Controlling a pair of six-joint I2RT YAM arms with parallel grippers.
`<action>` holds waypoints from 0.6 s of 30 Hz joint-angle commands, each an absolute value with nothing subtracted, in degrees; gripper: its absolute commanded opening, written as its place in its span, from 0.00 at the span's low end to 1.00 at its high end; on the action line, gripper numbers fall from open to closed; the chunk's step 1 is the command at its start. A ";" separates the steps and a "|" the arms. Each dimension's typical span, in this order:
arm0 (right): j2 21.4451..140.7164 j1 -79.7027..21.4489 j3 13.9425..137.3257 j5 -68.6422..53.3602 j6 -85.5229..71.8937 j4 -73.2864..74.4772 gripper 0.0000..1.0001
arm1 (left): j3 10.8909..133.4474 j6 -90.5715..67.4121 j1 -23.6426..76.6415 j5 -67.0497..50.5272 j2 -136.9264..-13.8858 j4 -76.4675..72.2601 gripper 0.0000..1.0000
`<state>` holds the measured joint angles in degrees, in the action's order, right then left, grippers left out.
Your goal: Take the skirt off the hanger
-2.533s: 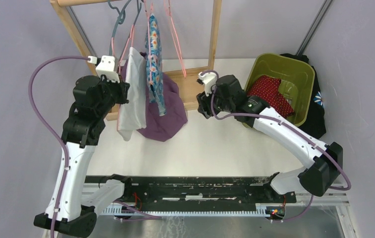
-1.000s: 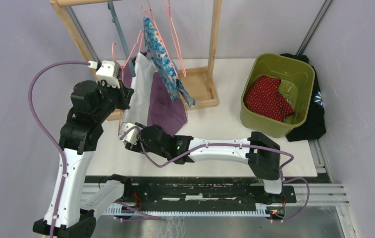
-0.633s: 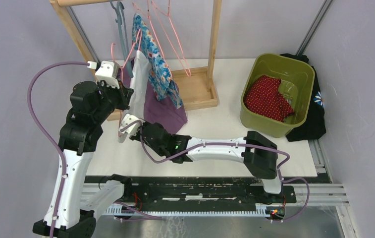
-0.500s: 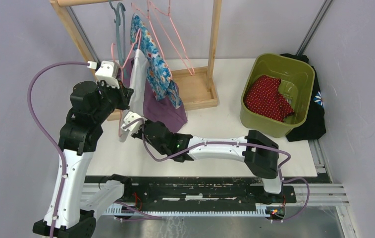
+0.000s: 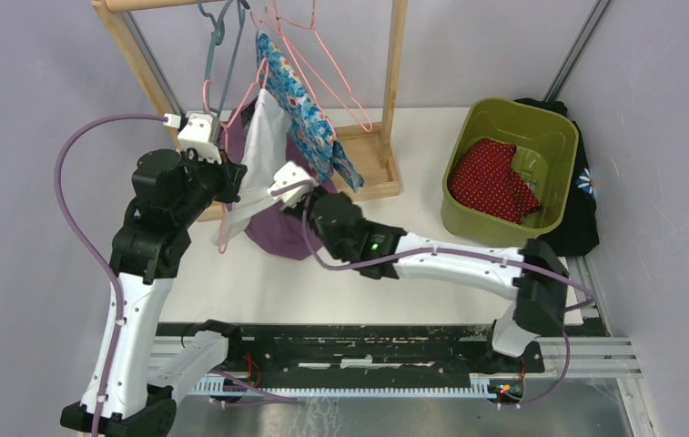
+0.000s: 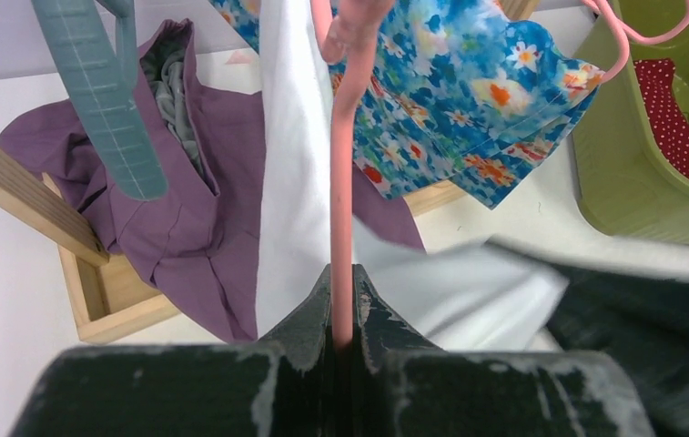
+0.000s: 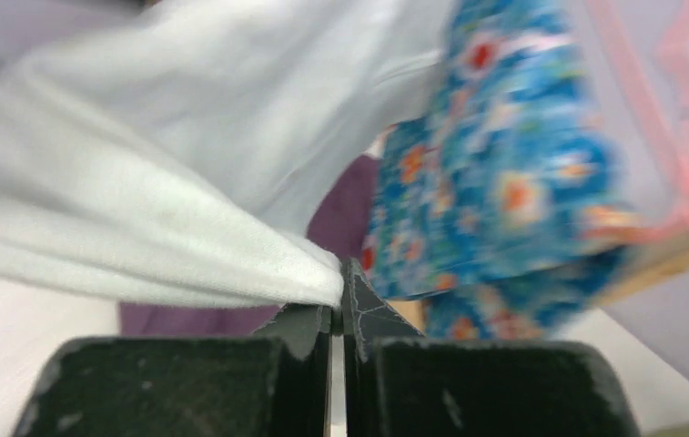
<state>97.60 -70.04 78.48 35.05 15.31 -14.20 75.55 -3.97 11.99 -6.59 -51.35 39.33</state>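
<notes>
Our left hand (image 6: 341,305) is clamped shut on the pink hanger (image 6: 341,173), with the rod gripped between both fingers. Our right hand (image 7: 336,300) is closed on a pinch of the white skirt (image 7: 140,173), and the cloth runs taut from the hanger to its fingertips. The skirt is on the hanger under the wooden rack (image 5: 393,82), between a purple garment (image 5: 277,232) and a blue floral one (image 5: 309,114). Well apart on the right of the counter (image 5: 277,291) stands a green bin (image 5: 477,118) holding red dotted cloth (image 5: 495,177).
</notes>
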 commanded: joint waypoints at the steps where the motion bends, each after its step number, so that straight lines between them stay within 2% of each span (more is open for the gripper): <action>1: 87.37 -66.63 82.68 38.97 19.83 -14.71 0.01 | 76.20 -5.42 12.07 -6.99 -50.86 35.35 0.03; 9: 78.48 -61.32 87.67 42.69 26.46 -11.48 0.01 | 76.02 -5.53 12.03 -7.02 -51.97 34.46 0.03; 18: 73.35 -41.86 89.17 41.92 21.54 -3.64 0.01 | 76.35 -5.34 12.10 -5.81 -52.68 33.67 0.03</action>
